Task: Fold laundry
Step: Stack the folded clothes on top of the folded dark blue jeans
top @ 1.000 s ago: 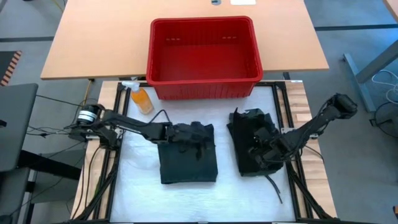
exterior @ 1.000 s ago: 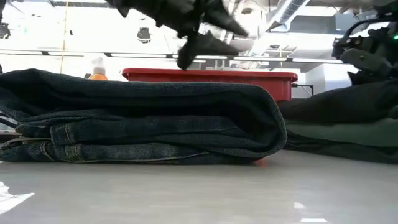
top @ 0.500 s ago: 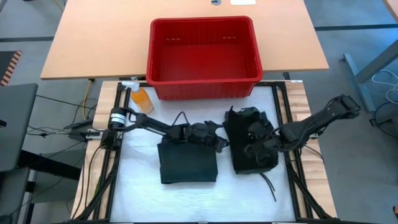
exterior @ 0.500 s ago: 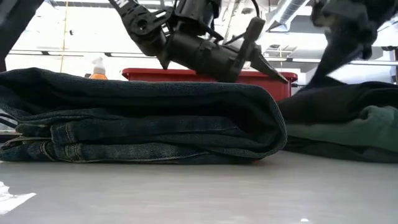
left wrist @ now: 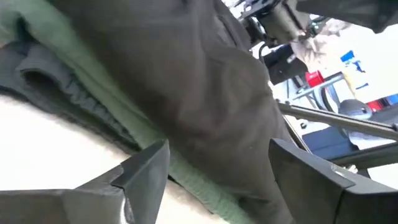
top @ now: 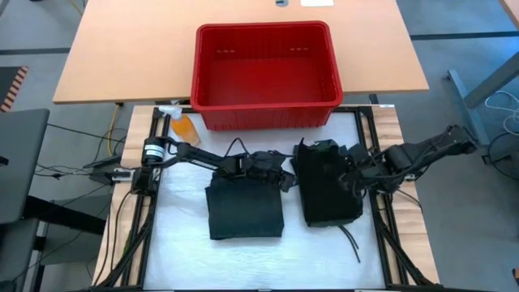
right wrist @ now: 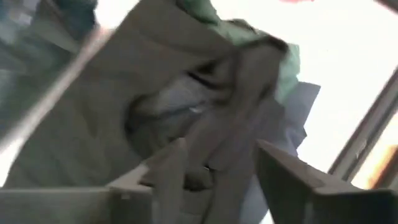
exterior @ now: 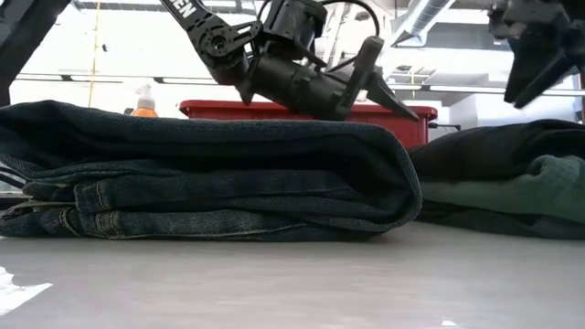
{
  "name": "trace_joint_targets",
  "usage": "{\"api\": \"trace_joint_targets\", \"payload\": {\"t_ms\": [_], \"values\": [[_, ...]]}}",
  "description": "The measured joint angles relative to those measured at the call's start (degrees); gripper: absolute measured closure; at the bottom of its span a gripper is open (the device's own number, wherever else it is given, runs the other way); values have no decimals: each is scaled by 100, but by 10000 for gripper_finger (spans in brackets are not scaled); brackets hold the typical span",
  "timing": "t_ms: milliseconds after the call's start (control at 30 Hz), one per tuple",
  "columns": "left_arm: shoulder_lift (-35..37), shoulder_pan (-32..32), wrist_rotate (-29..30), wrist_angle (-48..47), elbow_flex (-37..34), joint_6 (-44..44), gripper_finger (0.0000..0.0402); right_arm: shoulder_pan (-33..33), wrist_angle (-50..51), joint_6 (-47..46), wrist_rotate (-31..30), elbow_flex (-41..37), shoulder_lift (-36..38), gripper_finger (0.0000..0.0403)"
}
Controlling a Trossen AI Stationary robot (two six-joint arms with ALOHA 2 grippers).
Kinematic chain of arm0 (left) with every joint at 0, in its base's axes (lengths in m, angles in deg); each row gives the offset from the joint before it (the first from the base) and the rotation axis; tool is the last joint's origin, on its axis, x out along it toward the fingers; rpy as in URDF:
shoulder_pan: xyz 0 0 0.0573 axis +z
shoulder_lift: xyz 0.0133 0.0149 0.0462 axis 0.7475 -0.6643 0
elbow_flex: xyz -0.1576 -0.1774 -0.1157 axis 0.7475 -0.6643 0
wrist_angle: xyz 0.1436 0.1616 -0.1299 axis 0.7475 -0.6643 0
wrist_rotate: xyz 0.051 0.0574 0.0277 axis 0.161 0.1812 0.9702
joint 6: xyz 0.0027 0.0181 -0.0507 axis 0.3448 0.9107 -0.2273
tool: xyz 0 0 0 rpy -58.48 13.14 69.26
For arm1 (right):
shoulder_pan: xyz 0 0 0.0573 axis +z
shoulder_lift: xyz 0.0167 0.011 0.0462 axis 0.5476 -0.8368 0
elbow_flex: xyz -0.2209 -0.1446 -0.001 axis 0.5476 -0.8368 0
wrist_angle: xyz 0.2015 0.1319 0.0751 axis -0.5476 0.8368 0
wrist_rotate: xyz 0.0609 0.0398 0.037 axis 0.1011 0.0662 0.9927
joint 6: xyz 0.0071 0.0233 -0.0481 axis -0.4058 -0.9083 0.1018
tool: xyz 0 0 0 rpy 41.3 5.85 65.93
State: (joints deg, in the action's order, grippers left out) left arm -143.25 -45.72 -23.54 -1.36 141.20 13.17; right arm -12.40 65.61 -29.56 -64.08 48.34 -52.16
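A folded pair of dark jeans (top: 246,212) lies on the white table, seen close up in the low view (exterior: 201,178). To its right sits a stack of dark laundry (top: 328,195), black over green (exterior: 512,187). A black cord (top: 350,241) trails from the stack's near side. My left gripper (top: 285,174) is open and hovers over the jeans' far right corner (exterior: 379,82). It points at the stack's left side (left wrist: 205,106). My right gripper (top: 353,174) is open above the stack's right part (exterior: 539,68), with cloth under its fingers (right wrist: 205,93).
A red plastic basket (top: 266,65) stands on the wooden table beyond the white surface. A spray bottle of orange liquid (top: 183,126) sits at the far left. Black frame rails (top: 381,219) run along the table's sides. Bare white surface lies near the front edge.
My left gripper has swung from above the jeans toward the table's right edge and down, rolling as it went. It now faces the stack. My right gripper has opened, let go of the stack and risen clear of it. The stack is still rumpled.
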Motion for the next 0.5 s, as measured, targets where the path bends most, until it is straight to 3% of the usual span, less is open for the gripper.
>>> {"api": "trace_joint_targets", "payload": {"t_ms": [100,233,333,500], "values": [[0,4,60,-116,0,-59,126,-296,-9,-132,383,-239,180,164],[0,9,57,-144,0,-63,113,-673,-544,-353,984,-1123,343,113],[-2,9,54,-189,0,-63,109,-938,-1528,-238,1368,-1846,466,96],[-2,7,-71,-314,0,7,108,-1224,-1942,-458,1052,-2100,365,92]]}}
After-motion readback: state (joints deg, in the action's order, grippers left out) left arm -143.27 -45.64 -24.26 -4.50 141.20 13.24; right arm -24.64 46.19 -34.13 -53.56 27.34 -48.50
